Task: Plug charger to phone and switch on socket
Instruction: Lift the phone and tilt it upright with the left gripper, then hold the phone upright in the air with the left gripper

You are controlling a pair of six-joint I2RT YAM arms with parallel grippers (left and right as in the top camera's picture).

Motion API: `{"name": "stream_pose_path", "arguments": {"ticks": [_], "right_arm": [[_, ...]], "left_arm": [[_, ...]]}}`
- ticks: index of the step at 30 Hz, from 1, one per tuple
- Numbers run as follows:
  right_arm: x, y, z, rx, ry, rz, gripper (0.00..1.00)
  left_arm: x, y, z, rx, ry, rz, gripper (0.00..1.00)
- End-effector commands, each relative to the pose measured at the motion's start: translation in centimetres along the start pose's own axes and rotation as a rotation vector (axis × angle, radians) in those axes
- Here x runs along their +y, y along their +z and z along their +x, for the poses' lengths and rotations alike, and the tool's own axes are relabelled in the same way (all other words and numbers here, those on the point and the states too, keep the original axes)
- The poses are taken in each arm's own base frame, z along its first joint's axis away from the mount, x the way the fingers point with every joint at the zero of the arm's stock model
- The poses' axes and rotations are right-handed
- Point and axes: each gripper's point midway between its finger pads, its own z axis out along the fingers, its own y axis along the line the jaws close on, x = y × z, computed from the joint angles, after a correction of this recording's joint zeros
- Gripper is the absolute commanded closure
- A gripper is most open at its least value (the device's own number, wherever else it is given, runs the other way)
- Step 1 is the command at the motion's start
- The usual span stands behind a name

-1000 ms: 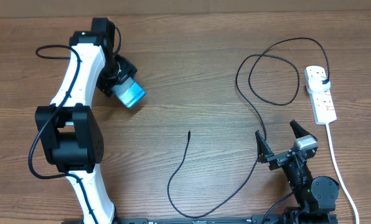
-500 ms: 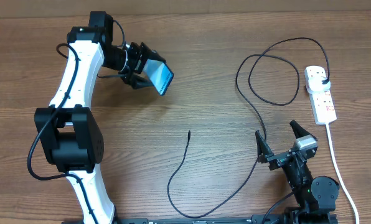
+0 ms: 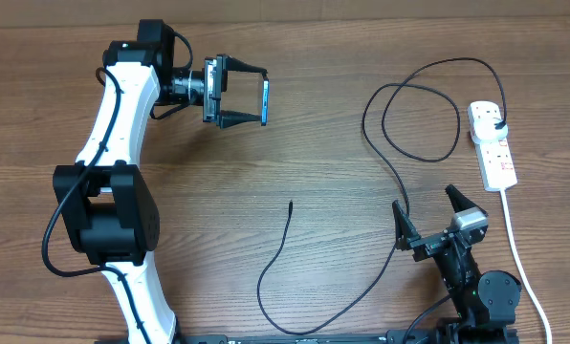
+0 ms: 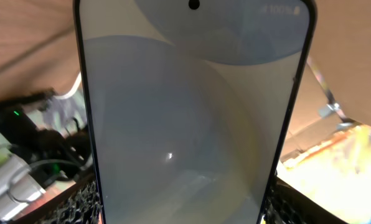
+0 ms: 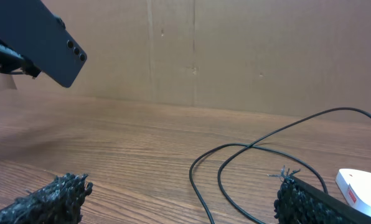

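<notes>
At far left, the left gripper [image 3: 258, 96] pinches the phone [image 3: 266, 99] by its edges, holding it on edge above the table [image 3: 342, 57]. At centre, the charger [image 3: 290, 212] lies with its connector tip loose and unplugged. Near right, the right gripper [image 3: 428, 212] rests empty, jaws spread. Far right, the charger's other end appears seated in the socket [image 3: 500, 162]. Connecting the phone and switching on apparently remain.

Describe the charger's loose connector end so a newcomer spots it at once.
Start at the white power strip on the table, far right, where the white plug sits. Follow the thin black cable through its loops, past the right gripper and round the near edge. Its free tip lies mid-table, the only cable end touching nothing.
</notes>
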Motion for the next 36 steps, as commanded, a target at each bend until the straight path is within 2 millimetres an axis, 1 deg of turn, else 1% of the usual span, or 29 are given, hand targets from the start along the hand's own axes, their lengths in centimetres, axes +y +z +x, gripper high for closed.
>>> {"name": "stream_pose_path", "arguments": {"ticks": [1,21,27,36], "right_arm": [[0.00,0.03,0.23,-0.002,-0.002,0.001,0.00],[0.00,0.03,0.23,-0.002,-0.002,0.001,0.00],[0.00,0.03,0.23,-0.002,-0.002,0.001,0.00],[0.00,0.03,0.23,-0.002,-0.002,0.001,0.00]], "left_arm": [[-2.12,-0.61,2.78,0.121,-0.014,0.081,0.96],[-2.06,-0.59,2.66,0.115,-0.012,0.078,0.96],[-1.74,-0.51,2.10,0.081,-0.012,0.059,0.96],[-1.73,-0.51,2.08,0.081,-0.011,0.059,0.96]]}}
